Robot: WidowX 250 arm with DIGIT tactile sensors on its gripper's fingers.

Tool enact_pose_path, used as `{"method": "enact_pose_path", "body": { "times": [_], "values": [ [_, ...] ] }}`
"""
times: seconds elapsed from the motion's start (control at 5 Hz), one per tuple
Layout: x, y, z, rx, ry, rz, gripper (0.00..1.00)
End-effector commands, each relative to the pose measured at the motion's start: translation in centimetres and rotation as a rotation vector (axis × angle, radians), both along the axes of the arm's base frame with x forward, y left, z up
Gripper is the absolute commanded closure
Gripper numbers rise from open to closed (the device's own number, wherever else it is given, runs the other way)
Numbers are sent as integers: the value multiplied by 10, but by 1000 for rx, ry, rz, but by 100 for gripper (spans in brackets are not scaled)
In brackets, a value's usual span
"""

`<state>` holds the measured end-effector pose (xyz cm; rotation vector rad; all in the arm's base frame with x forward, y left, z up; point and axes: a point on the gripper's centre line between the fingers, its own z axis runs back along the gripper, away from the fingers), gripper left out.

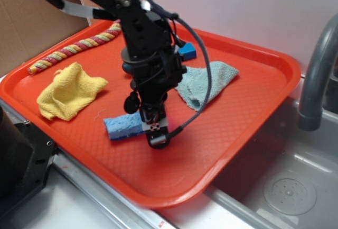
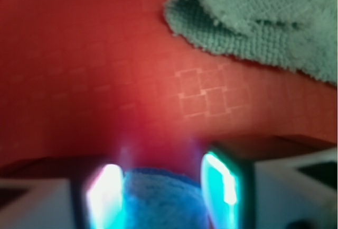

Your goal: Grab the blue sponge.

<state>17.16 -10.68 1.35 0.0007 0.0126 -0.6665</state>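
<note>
The blue sponge (image 1: 122,126) lies flat on the orange tray (image 1: 237,128), light blue and speckled. My gripper (image 1: 155,132) is down at tray level over the sponge's right end, hiding that end in the exterior view. In the wrist view the blue sponge (image 2: 161,202) fills the gap of my gripper (image 2: 163,186). Both fingers (image 2: 105,197) press against its sides, so the gripper is shut on it. The sponge still rests on the tray.
A teal cloth (image 1: 206,83) lies just behind the gripper, a yellow cloth (image 1: 68,91) to the left. A braided rope (image 1: 74,46) and a dark blue block (image 1: 186,51) sit at the back. A faucet (image 1: 317,75) and sink (image 1: 285,186) are on the right.
</note>
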Motion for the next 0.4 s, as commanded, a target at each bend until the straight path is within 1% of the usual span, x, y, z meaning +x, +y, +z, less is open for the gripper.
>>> {"method": "enact_pose_path", "body": {
  "times": [0.0, 0.2],
  "values": [
    [-10, 16, 99, 50, -86, 108, 100],
    [-8, 31, 149, 100, -65, 223, 100]
  ]
}}
